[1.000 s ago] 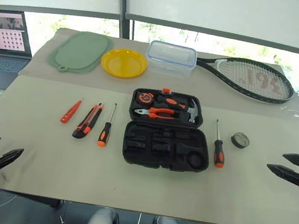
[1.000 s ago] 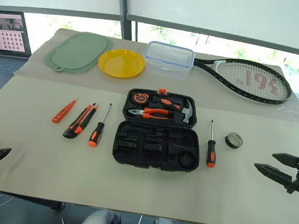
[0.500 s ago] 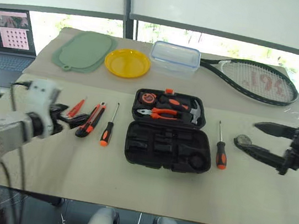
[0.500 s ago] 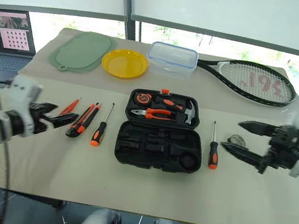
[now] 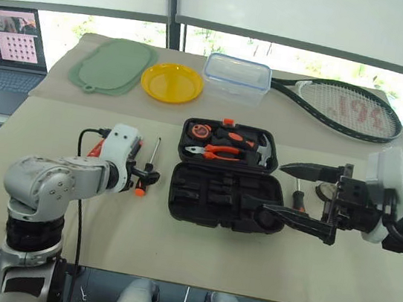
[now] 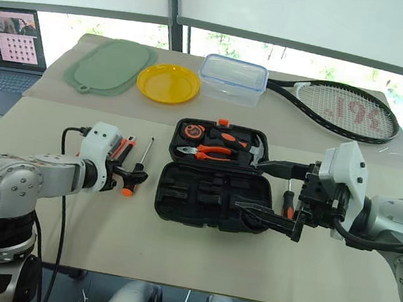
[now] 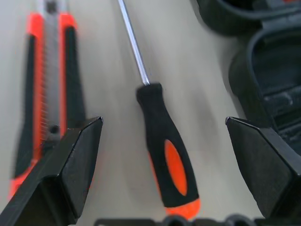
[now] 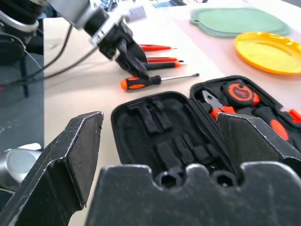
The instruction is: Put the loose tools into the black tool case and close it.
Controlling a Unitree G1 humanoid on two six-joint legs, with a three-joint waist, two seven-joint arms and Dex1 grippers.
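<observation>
Two grippers over the worktop (image 5: 172,256), jaws wide on both, nothing held. Left gripper (image 5: 147,178) just above a black-orange screwdriver (image 7: 165,153), handle between the open fingers; knife (image 7: 49,89) beside it, orange screwdriver (image 8: 157,47) further out. Right gripper (image 5: 280,191) above the near half of the open case (image 5: 221,199), pliers (image 5: 215,151) in the far half. Second screwdriver (image 5: 298,198) right of case, partly hidden.

On the worktop (image 6: 172,252) lie one open tool case (image 6: 212,196), two black-handled screwdrivers (image 6: 135,173) (image 6: 287,202), one orange screwdriver (image 8: 157,47), one utility knife (image 7: 49,89), one yellow plate (image 6: 167,84), one green mat (image 6: 110,66), one clear box (image 6: 232,79), one racket (image 6: 335,108) and one laptop (image 6: 6,45).
</observation>
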